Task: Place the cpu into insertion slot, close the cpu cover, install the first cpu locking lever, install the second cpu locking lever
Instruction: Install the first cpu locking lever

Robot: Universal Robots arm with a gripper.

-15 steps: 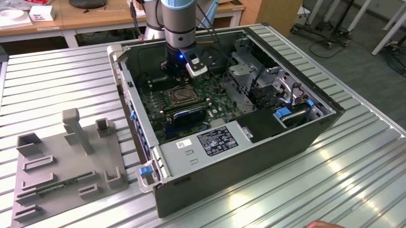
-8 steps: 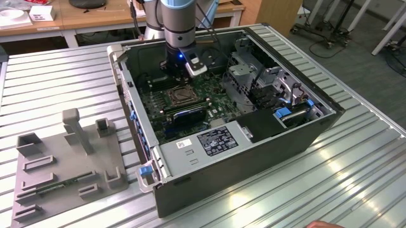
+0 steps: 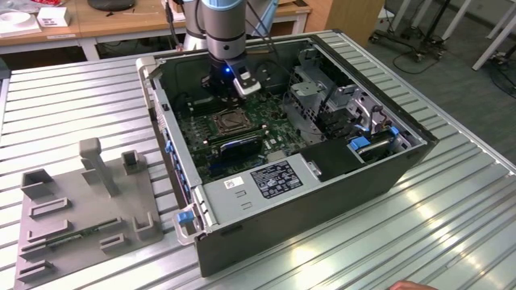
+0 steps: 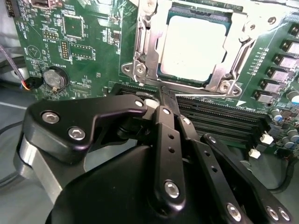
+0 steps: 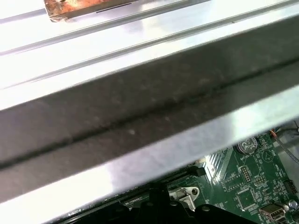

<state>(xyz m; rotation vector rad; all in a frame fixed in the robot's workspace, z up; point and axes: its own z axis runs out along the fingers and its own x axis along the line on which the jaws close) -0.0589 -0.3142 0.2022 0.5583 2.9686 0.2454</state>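
The black linkage of the tool (image 4: 162, 91) lay closest to the lens in the second wrist view. Its fingers (image 4: 164, 135) were drawn together at the tips, with nothing visible between them. The tips stood over the long black memory slots (image 4: 219, 116), just beside the near edge of the cpu cover (image 4: 145, 42).

The cpu (image 4: 194, 46) sat flat in the insertion slot (image 3: 228, 122), its pale metal top showing through the cut-out of the silvery cover, which lay around it. The locking levers lay down alongside the closed cover.

A round coin cell (image 4: 55, 79) sat on the green motherboard (image 4: 93, 65), well apart from the socket.

In the exterior view, the arm (image 3: 222, 36) reached down into the open computer case (image 3: 322, 199), which rested on the ribbed metal bench (image 3: 451, 229). A grey fixture tray (image 3: 89, 211) lay on the bench at the exterior view's left.
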